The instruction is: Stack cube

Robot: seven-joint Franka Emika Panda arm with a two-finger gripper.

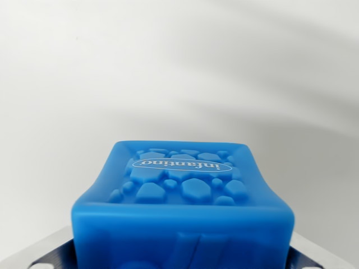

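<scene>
A soft blue cube [185, 190] fills the lower middle of the wrist view, very close to the camera. Its upper face shows raised pebble shapes and a white "infantino" oval logo. The cube's side walls bow inward as if squeezed. My gripper [182, 255] is shut on it, with metal fingers [47, 255] showing at the bottom left corner and again at the bottom right, pressed against the cube's two sides. No second cube is visible in this view.
A plain white surface [179, 67] stretches behind and around the cube, crossed by soft grey shadows at the upper right. Whatever lies under the cube is hidden.
</scene>
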